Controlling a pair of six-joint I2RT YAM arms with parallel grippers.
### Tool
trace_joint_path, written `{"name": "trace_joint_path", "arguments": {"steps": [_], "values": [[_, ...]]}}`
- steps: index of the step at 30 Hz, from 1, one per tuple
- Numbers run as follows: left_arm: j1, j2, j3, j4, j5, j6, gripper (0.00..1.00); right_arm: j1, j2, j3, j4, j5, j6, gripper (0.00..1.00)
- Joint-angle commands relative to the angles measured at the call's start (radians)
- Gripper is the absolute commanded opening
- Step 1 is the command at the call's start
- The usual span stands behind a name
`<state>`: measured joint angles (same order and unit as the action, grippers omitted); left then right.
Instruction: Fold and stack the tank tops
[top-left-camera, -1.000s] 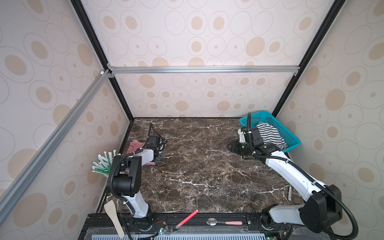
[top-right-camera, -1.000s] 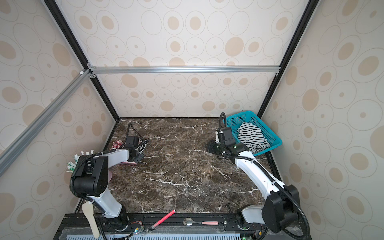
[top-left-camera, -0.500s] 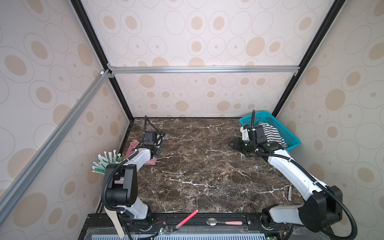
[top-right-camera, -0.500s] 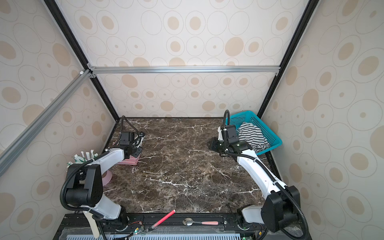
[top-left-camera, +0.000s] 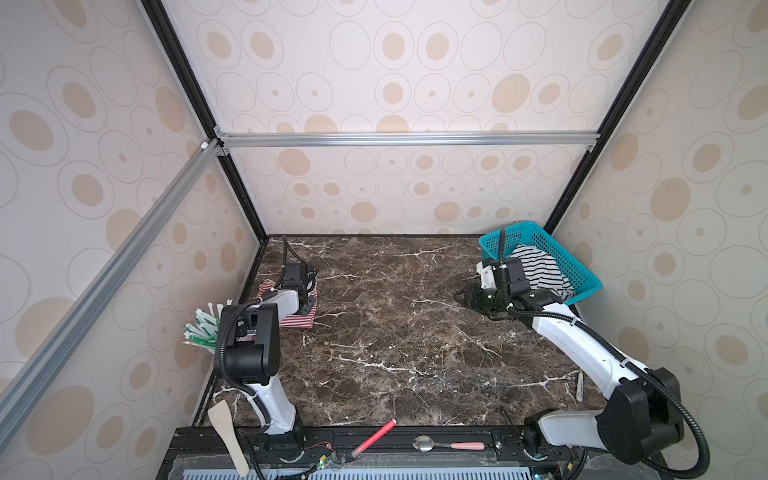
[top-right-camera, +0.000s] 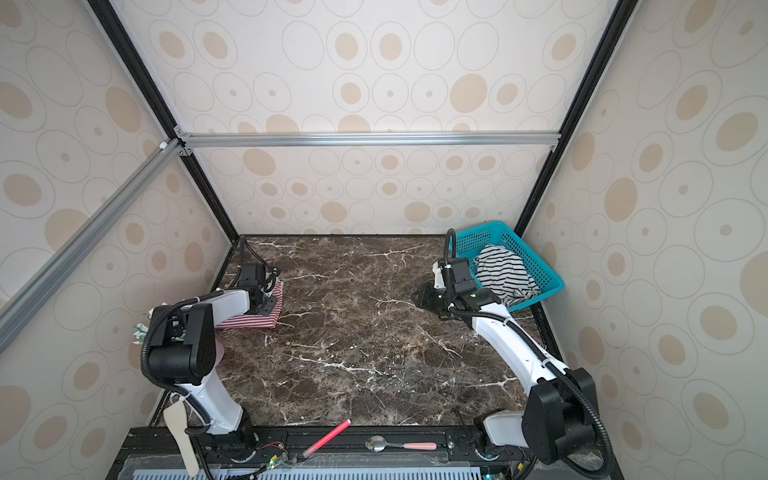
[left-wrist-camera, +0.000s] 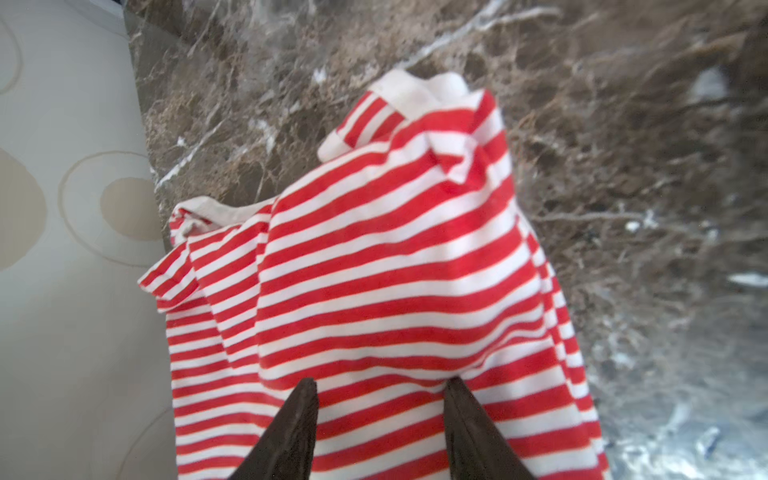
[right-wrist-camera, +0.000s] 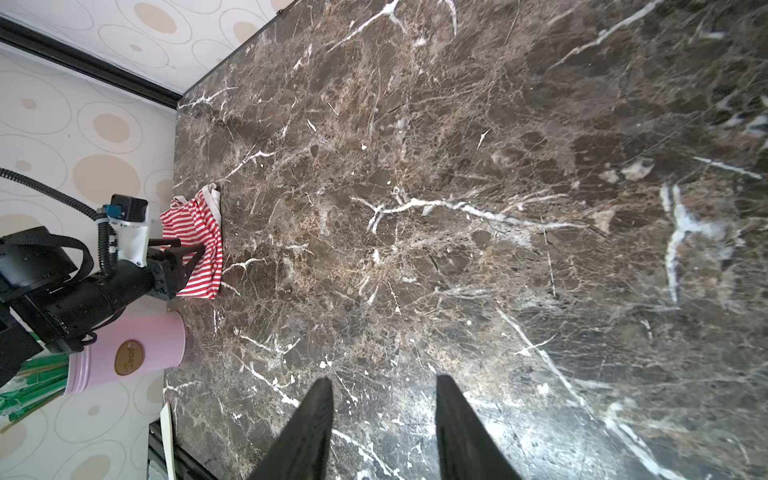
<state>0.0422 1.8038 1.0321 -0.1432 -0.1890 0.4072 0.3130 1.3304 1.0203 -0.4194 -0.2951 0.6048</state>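
Note:
The red-and-white striped tank top (top-left-camera: 297, 322) (top-right-camera: 249, 322) (left-wrist-camera: 374, 249) (right-wrist-camera: 195, 232) lies bunched on the marble table at its left edge, by the wall. My left gripper (top-left-camera: 309, 306) (top-right-camera: 268, 305) (left-wrist-camera: 380, 386) is right over it, open, with both fingertips (left-wrist-camera: 307, 390) down on the cloth and striped fabric showing between them. The black-and-white striped tank top (top-left-camera: 540, 270) (top-right-camera: 503, 270) lies crumpled in the teal basket (top-left-camera: 590, 286) (top-right-camera: 555, 286) at the back right. My right gripper (top-left-camera: 461, 297) (top-right-camera: 417, 297) (right-wrist-camera: 384, 382) hovers open over bare marble just left of the basket, holding nothing.
A pink cup (right-wrist-camera: 124, 357) with green-and-white sticks (top-left-camera: 203, 328) stands in front of the red top by the left wall. Along the front rail lie a wooden spatula (top-left-camera: 228, 432), a red stick (top-left-camera: 374, 436) and a pink-handled spoon (top-left-camera: 449, 446).
My left arm has swung round, and its gripper has shifted a little left and back over the red-striped top. The right gripper has barely moved.

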Motion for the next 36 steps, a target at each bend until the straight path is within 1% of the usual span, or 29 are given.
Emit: {"name": "trace_joint_path", "arguments": {"steps": [1,5,8,12,17,22,24,26,27,29,30,33,36], "values": [[-0.009,0.053,0.059,-0.055,0.100,-0.003,0.49,0.003,0.013,-0.013,0.021,-0.006,0.011,0.43],[-0.047,0.098,0.086,-0.059,0.106,0.010,0.49,0.003,0.026,-0.005,0.028,-0.004,0.016,0.43],[-0.049,0.131,0.127,-0.064,0.114,0.003,0.49,0.003,0.030,-0.004,0.029,-0.004,0.018,0.43],[-0.058,0.190,0.198,-0.102,0.163,0.022,0.49,0.003,0.029,-0.006,0.028,0.006,0.018,0.43],[-0.088,0.247,0.256,-0.141,0.198,0.098,0.49,0.002,0.021,-0.006,0.022,0.023,0.023,0.43],[-0.089,0.293,0.309,-0.206,0.214,0.169,0.48,0.001,0.014,-0.003,0.012,0.031,0.026,0.43],[-0.090,0.259,0.280,-0.205,0.235,0.181,0.47,0.001,0.010,-0.005,0.010,0.030,0.026,0.43],[-0.092,0.197,0.224,-0.186,0.257,0.197,0.47,0.001,0.007,-0.009,0.008,0.034,0.024,0.43],[-0.096,0.163,0.193,-0.176,0.255,0.208,0.48,0.001,0.006,-0.011,0.009,0.034,0.025,0.43],[-0.108,0.114,0.145,-0.153,0.216,0.229,0.48,0.001,0.008,-0.011,0.012,0.032,0.030,0.43],[-0.112,0.090,0.123,-0.132,0.192,0.226,0.48,0.001,0.011,-0.012,0.019,0.027,0.032,0.43],[-0.123,0.028,0.099,-0.102,0.205,0.184,0.49,0.002,0.024,-0.010,0.035,0.015,0.042,0.43],[-0.167,-0.007,0.098,-0.072,0.204,0.152,0.50,0.003,0.039,-0.006,0.045,0.003,0.051,0.43]]}}
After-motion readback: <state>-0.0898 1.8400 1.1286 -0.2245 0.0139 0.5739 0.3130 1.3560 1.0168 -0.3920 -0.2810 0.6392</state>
